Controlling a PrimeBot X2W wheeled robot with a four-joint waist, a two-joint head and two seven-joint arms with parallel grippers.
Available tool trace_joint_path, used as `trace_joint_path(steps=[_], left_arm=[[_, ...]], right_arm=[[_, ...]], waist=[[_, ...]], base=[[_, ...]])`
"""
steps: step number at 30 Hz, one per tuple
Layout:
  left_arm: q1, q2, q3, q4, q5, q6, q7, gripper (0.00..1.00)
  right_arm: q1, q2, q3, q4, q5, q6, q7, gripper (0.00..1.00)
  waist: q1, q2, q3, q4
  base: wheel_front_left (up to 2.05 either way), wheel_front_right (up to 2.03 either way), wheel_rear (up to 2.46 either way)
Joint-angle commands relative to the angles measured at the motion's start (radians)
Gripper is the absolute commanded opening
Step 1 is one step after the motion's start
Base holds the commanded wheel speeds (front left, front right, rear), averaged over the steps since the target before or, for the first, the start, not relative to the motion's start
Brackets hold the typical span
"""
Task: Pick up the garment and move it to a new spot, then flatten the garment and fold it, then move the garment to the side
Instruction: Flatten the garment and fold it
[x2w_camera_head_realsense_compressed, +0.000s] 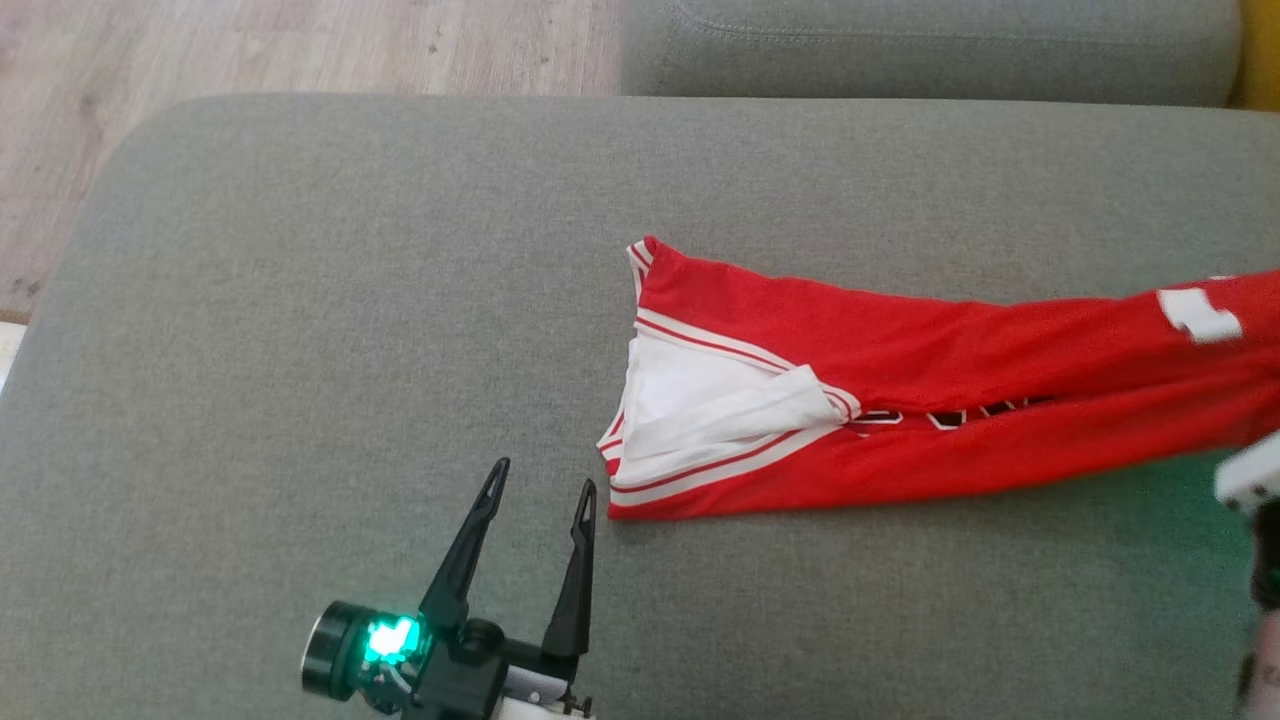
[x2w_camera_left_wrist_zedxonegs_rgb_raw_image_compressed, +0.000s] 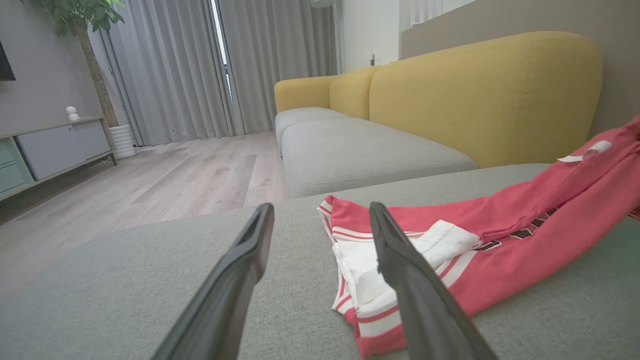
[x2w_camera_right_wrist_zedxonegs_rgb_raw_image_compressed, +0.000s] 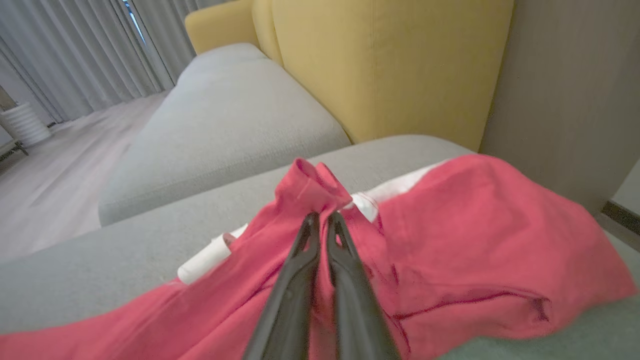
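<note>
Right gripper pinched on raised garment fold, seemingly gripping; left gripper spread, just beside white-trimmed end.

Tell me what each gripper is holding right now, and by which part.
The right gripper is shut on the red garment, pinching a bunched fold of fabric at its raised end. The left gripper is open and holds nothing.

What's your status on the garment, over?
Right gripper shut on red garment, pinching a raised fold. Left gripper open, beside its striped end. No obstacle seen.
</note>
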Motion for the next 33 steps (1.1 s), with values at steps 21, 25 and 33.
trace_joint_path(steps=[21, 25, 33], left_arm=[[-0.044, -0.05, 0.053, 0.014, 0.049, -0.082, -0.006, 1.0], [-0.057, -0.057, 0.054, 0.024, 0.057, -0.094, -0.006, 1.0], [-0.065, -0.073, 0.052, 0.041, 0.069, -0.106, -0.006, 1.0]], right_arm=[[-0.107, 0.066, 0.657, -0.209, 0.141, -0.001, 0.071, 0.0], [-0.131, 0.066, 0.77, -0.132, 0.155, -0.001, 0.075, 0.0], [-0.178, 0.067, 0.942, 0.005, 0.199, -0.001, 0.055, 0.0]], waist=[[0.0, 0.0, 0.028, 0.123], [0.0, 0.0, 0.044, 0.151], [0.0, 0.0, 0.073, 0.182]], base=[[0.0, 0.0, 0.0], [0.0, 0.0, 0.0], [0.0, 0.0, 0.0]])
